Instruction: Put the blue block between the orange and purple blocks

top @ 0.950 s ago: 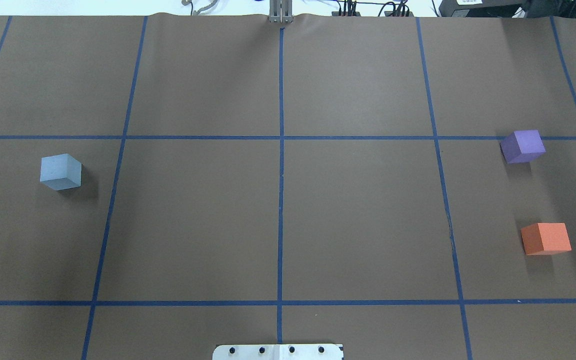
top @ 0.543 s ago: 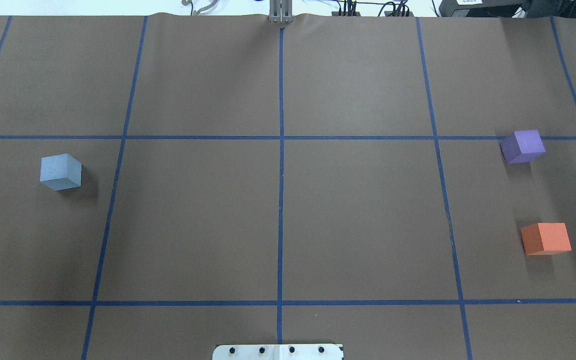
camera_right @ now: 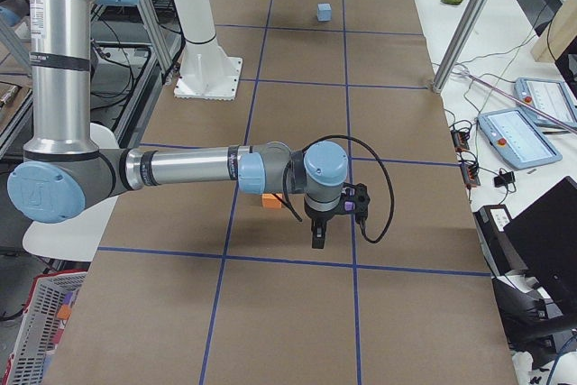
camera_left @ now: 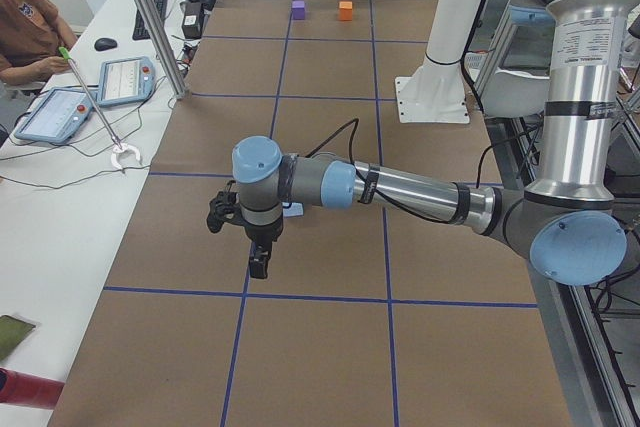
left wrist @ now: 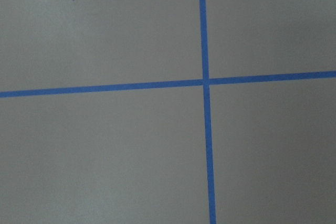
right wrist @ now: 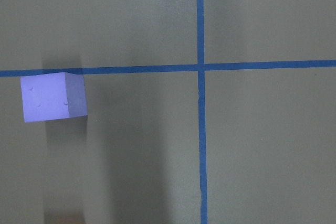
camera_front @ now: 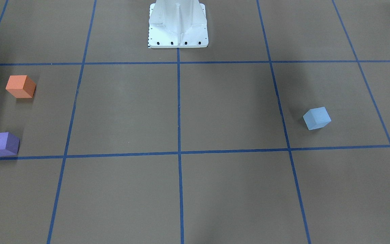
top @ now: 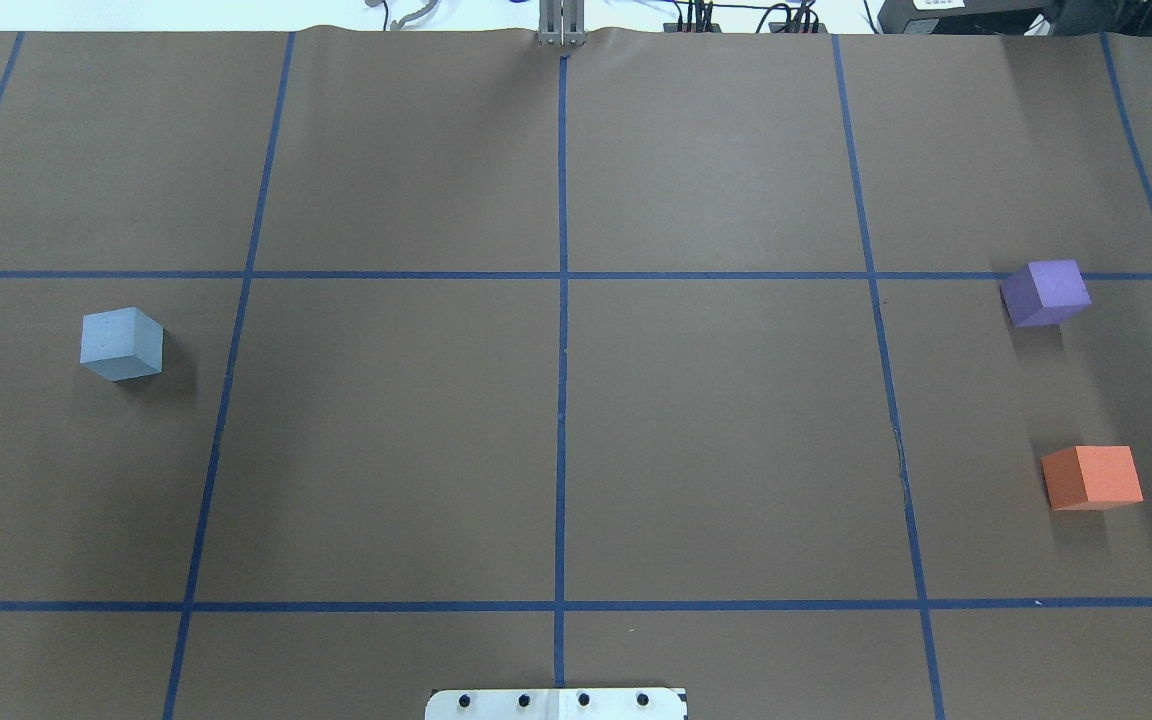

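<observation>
One blue block [top: 121, 343], mid-left in overhead view, prob. light stiff foam; pinch opposite flat sides. Spread of left tool [camera_left: 258, 263], right tool [camera_right: 317, 238]: can't tell.

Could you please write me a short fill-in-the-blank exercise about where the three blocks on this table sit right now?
1. In the overhead view, the blue block sits in the ____ half of the table.
2. Of the purple block and the orange block, the one nearer the robot's base is the ____ one.
3. The left wrist view shows no block, only crossing tape lines coloured ____.
Missing words: left; orange; blue.
</observation>
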`<action>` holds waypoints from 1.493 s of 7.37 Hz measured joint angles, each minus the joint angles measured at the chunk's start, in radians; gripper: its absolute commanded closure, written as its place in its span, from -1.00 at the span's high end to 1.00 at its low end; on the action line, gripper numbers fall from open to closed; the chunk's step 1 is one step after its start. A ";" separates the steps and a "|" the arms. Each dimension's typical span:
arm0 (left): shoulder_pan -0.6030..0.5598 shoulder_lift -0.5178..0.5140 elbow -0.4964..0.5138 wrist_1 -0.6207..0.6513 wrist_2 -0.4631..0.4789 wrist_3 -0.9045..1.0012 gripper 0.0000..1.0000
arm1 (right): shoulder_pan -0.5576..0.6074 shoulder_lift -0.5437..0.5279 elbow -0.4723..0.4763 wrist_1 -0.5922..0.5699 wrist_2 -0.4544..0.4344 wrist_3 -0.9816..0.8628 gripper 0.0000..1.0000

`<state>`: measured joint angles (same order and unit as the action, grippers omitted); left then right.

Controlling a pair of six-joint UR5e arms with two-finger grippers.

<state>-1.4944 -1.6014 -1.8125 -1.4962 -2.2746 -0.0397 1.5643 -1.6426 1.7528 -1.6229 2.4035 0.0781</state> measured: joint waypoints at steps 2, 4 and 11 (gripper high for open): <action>0.073 -0.020 -0.048 -0.012 -0.066 -0.139 1.00 | -0.001 0.001 0.001 0.000 0.000 0.000 1.00; 0.212 -0.039 -0.054 -0.107 -0.057 -0.437 1.00 | -0.003 0.001 0.002 -0.001 0.000 0.000 1.00; 0.583 -0.056 0.002 -0.336 0.213 -0.913 1.00 | -0.009 0.002 -0.002 0.000 -0.001 -0.001 1.00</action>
<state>-0.9116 -1.6570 -1.8101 -1.8324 -2.0618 -0.9529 1.5556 -1.6403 1.7510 -1.6229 2.4029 0.0767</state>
